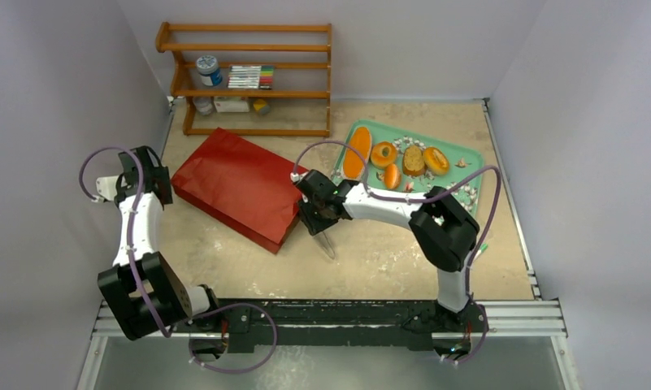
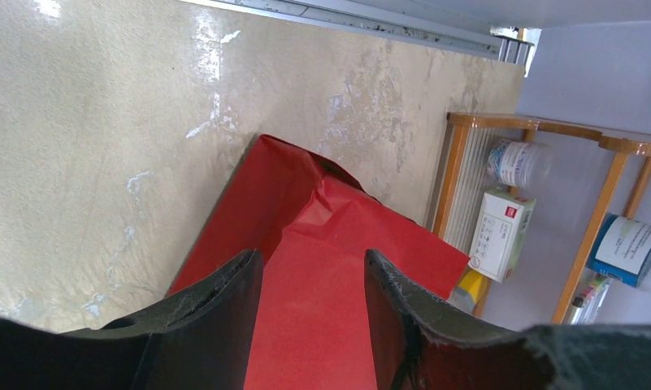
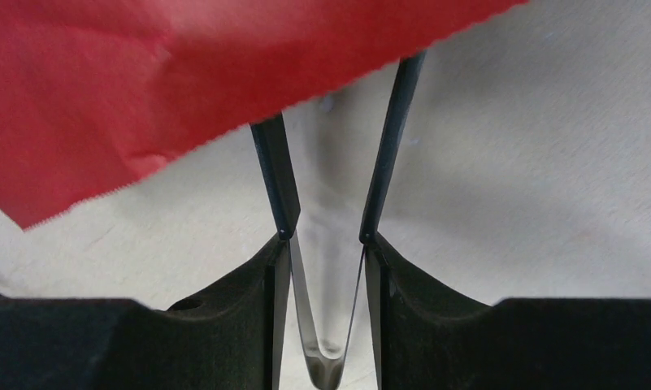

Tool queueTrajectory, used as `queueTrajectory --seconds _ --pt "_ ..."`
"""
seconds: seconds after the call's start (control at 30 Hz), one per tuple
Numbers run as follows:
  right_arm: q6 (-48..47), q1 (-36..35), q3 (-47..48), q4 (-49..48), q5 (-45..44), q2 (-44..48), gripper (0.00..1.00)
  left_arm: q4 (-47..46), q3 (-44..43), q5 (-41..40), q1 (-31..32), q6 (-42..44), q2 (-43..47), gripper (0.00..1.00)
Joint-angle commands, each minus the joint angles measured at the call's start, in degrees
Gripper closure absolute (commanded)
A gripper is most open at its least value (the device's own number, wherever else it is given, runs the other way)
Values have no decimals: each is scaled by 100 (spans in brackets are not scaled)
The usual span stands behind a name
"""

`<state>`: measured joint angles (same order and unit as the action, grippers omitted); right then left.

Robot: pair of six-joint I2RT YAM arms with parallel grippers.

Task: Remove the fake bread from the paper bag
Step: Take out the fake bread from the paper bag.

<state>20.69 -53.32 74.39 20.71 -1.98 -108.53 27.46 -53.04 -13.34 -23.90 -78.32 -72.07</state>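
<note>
The red paper bag (image 1: 240,183) lies flat on the table, its open end toward the middle. Several orange-brown bread pieces lie on the green tray (image 1: 460,154): a long loaf (image 1: 356,153), round buns (image 1: 384,153), a tan-faced slice (image 1: 414,160). My right gripper (image 1: 320,227) is beside the bag's mouth, shut on metal tongs (image 3: 326,357). The tongs' dark arms (image 3: 277,179) reach up to the bag's zigzag rim (image 3: 184,73), where their tips are hidden. My left gripper (image 2: 314,264) is open and empty over the bag's closed end (image 2: 330,268). The bag's inside is hidden.
A wooden shelf (image 1: 249,77) with jars, boxes and markers stands at the back left, close behind the bag; it also shows in the left wrist view (image 2: 460,162). Grey walls close in both sides. The metal rail (image 1: 330,313) runs along the near edge.
</note>
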Motion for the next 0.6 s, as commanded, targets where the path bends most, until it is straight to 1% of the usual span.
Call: queueTrajectory --seconds 0.0,0.27,0.57 --pt "-217 108 588 307 87 -289 61 -410 -272 -184 67 95 -139 51" --pt "-286 146 1420 680 231 -1029 60 -673 -276 -238 169 127 -474 51" --pt "-264 155 2539 1178 113 -1800 57 -938 -239 -423 347 52 -819 51"
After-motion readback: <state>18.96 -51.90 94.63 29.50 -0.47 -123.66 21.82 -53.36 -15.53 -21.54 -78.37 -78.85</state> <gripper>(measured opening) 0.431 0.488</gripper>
